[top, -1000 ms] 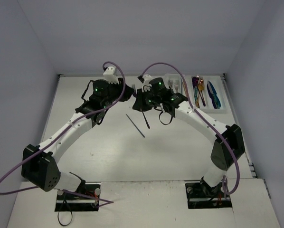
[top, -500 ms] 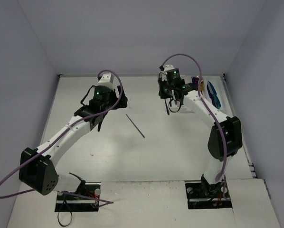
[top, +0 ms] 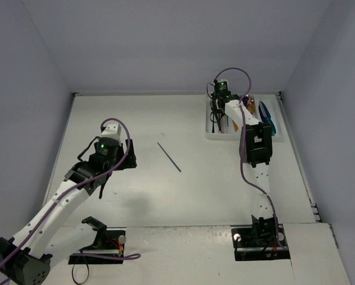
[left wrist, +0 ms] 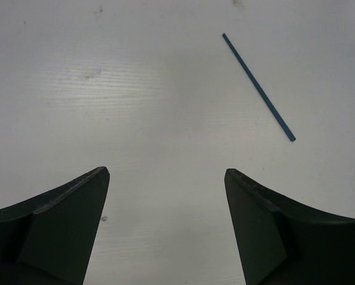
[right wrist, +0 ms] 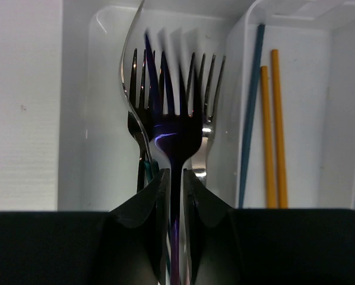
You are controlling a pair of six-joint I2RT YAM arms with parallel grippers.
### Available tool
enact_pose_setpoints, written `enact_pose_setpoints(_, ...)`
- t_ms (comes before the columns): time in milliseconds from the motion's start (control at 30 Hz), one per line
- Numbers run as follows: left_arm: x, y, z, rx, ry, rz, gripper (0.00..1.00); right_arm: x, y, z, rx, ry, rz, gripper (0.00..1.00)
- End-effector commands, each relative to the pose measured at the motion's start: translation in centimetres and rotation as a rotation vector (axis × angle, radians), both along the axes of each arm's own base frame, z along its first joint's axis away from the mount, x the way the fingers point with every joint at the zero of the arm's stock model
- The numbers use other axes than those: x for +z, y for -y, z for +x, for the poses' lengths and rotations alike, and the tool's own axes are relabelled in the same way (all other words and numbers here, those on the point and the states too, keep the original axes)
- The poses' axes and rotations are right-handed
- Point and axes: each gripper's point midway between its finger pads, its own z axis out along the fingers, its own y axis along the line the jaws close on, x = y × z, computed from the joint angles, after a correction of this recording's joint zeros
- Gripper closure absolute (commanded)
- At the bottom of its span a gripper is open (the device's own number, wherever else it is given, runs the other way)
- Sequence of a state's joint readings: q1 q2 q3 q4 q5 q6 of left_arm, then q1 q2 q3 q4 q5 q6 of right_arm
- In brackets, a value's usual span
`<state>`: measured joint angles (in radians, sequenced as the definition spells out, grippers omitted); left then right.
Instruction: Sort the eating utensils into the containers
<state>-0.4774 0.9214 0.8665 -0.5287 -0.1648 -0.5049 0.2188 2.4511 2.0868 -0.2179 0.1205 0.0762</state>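
Purple fork, metallic, one item. It is tines-forward over the end compartment of the white tray, directly above the silver forks already filed there. The right gripper has its jaws drawn in narrow on the handle, but they are opening and the fork is loose between them.

Adjacent compartment: stored sticks, one teal and two gold, lying lengthwise against the dividing ridge.

Outstanding: one loose stick, teal, flat and diagonal on the table, well apart from the tray. The left gripper hovers near it with jaws spread wide and nothing between them.

Hazards, as judged:
- The fork sits above the pile, not on it. Let go from there, it may bounce off the silver tines, or tip across the ridge into the stick compartment and be mis-sorted.
- Its tines overlap those beneath. If they mesh, a withdrawing arm could drag a neighbour out.
- A handle clinging to one pad would be lifted back out.
- The loose stick is thin and flush with the table. Jaws closing slightly high would miss it, and jaws slightly off-line would flick it away.
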Motion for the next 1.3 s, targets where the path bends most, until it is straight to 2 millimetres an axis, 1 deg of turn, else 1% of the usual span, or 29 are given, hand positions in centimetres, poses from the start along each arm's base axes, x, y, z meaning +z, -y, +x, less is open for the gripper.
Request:
enact_pose_setpoints(0,0.4,-1.1,-1.4,0.040,-0.004,-0.008,0.23,5.1,-0.3,2.4,-0.032,0.134,0.002,0.75)
enact_pose_setpoints(67,0.3,-1.2,-1.6,0.035,-0.008,-0.003,0.23,6.3,-0.1,2.4,-0.044,0.154,0.003,0.66)
enact_pose_setpoints(133,0.3,-1.2,-1.7,0.033,-0.011,0.001,0.23,8.5,-0.2,2.1,-0.037,0.181,0.008,0.61)
enact_pose_setpoints(200,0.4,-1.1,-1.7,0.024,-0.011,0.001,0.23,11.1,-0.8,1.3,-0.016,0.213,0.009,0.60)
enact_pose_setpoints(267,0.8,-1.0,-1.5,0.017,-0.005,0.002,0.23,14.4,-1.8,-0.7,0.030,0.244,0.025,0.60)
enact_pose_setpoints(300,1.0,-1.0,-1.5,0.013,-0.002,0.003,0.23,15.9,-2.9,-2.1,0.070,0.253,0.038,0.60)
enact_pose_setpoints(333,1.1,-0.9,-1.4,0.009,0.000,0.006,0.23,16.9,-4.1,-3.5,0.116,0.256,0.052,0.60)
enact_pose_setpoints(367,1.2,-1.0,-1.4,0.006,0.001,0.012,0.23,17.4,-5.5,-4.9,0.169,0.250,0.068,0.60)
enact_pose_setpoints(433,1.1,-1.1,-1.4,0.005,0.000,0.024,0.24,19.2,-9.3,-8.8,0.280,0.255,0.091,0.59)
enact_pose_setpoints(467,1.1,-1.2,-1.4,0.006,-0.001,0.031,0.24,18.9,-11.0,-10.8,0.324,0.237,0.093,0.58)
enact_pose_setpoints(500,1.1,-1.4,-1.5,0.007,-0.003,0.037,0.23,17.9,-12.5,-12.7,0.363,0.207,0.092,0.58)
enact_pose_setpoints(533,1.1,-1.5,-1.6,0.002,-0.005,0.045,0.23,15.5,-13.3,-14.7,0.385,0.147,0.086,0.58)
enact_pose_setpoints(567,1.1,-1.6,-1.7,0.003,-0.008,0.053,0.23,14.6,-14.4,-16.2,0.408,0.123,0.089,0.59)
enact_pose_setpoints(600,1.2,-1.7,-1.7,0.005,-0.003,0.055,0.23,12.9,-16.0,-18.6,0.458,0.077,0.087,0.59)
enact_pose_setpoints(633,1.2,-1.9,-1.9,0.007,-0.004,0.061,0.23,12.7,-17.2,-19.7,0.485,0.069,0.097,0.59)
enact_pose_setpoints(667,1.2,-2.1,-2.1,0.007,-0.005,0.067,0.23,10.9,-18.4,-21.7,0.513,0.023,0.093,0.59)
enact_pose_setpoints(733,1.3,-2.3,-2.3,0.008,-0.002,0.072,0.23,8.4,-19.4,-24.1,0.543,-0.044,0.087,0.61)
enact_pose_setpoints(833,1.2,-2.6,-2.7,0.009,-0.004,0.075,0.23,6.3,-21.3,-26.4,0.590,-0.095,0.077,0.64)
enact_pose_setpoints(933,1.3,-2.7,-3.0,0.009,-0.006,0.073,0.23,5.3,-22.6,-27.5,0.614,-0.117,0.075,0.64)
enact_pose_setpoints(1033,1.3,-2.9,-3.3,0.014,-0.003,0.069,0.24,4.3,-23.1,-27.7,0.612,-0.136,0.062,0.64)
enact_pose_setpoints(1267,1.4,-3.4,-4.0,0.022,0.002,0.066,0.23,-0.5,-23.2,-28.3,0.606,-0.234,0.021,0.65)
